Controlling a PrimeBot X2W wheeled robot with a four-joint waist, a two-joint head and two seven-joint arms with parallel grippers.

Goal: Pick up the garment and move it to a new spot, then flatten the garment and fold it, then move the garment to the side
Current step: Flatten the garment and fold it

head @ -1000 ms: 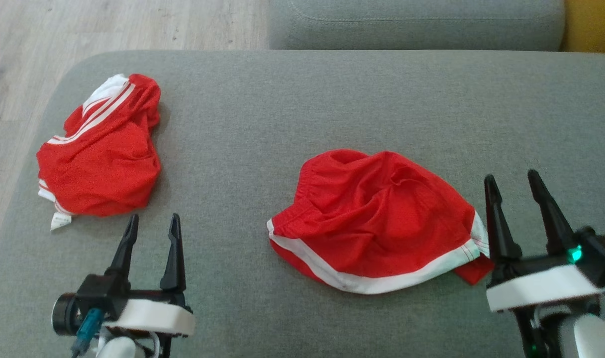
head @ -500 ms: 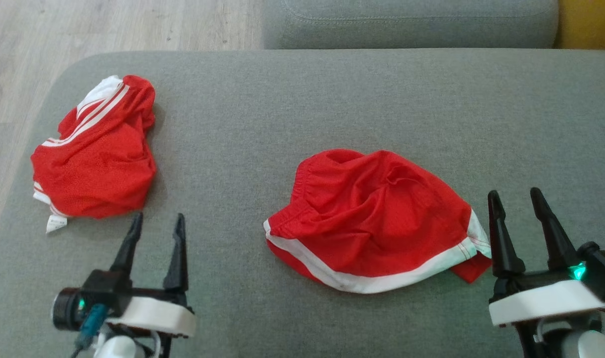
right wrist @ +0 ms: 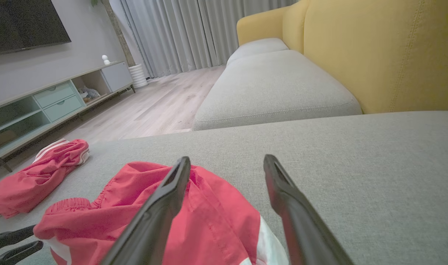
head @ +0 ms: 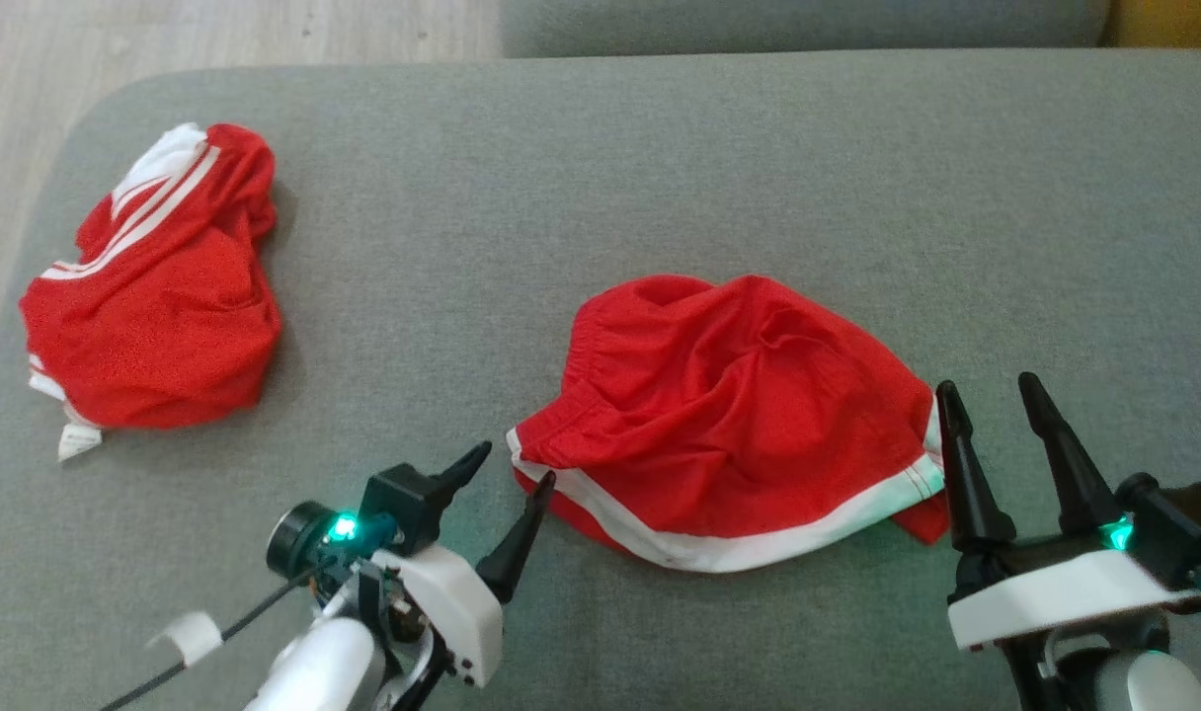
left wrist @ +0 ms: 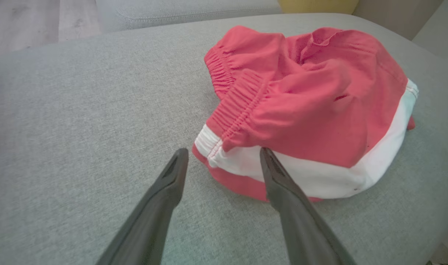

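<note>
Now the crumpled red fabric shorts with a white hem band [head: 739, 415] lie a little right of the middle of the head view, on the wide grey fabric sofa seat [head: 660, 178]. The elastic waist is at the left side of the shorts, and the white band runs along the lower edge.

In the lower middle of the head view, the left claw [head: 518, 464] is tilted toward the right, and its two dark fingers are spread apart with nothing between them. The tips are just beside the lower left corner of the shorts. In the left wrist view the left claw [left wrist: 223, 150] points at this same corner of the shorts [left wrist: 312, 92]. One finger tip stands in front of the white band; I cannot tell if it touches the cloth.

At the lower right of the head view, the right claw [head: 987, 383] points up the frame, also spread wide and empty, just beside the right end of the shorts. In the right wrist view the right claw [right wrist: 226, 158] is above the shorts [right wrist: 209, 221], and the left claw [right wrist: 38, 236] shows at the lower left edge.

A second red garment with thin white stripes [head: 146, 296] lies bunched at the left of the head view, well apart from the shorts. Pale wooden floor [head: 215, 30] shows at the upper left, and a yellow fabric sofa back [right wrist: 375, 55] fills the upper right of the right wrist view.
</note>
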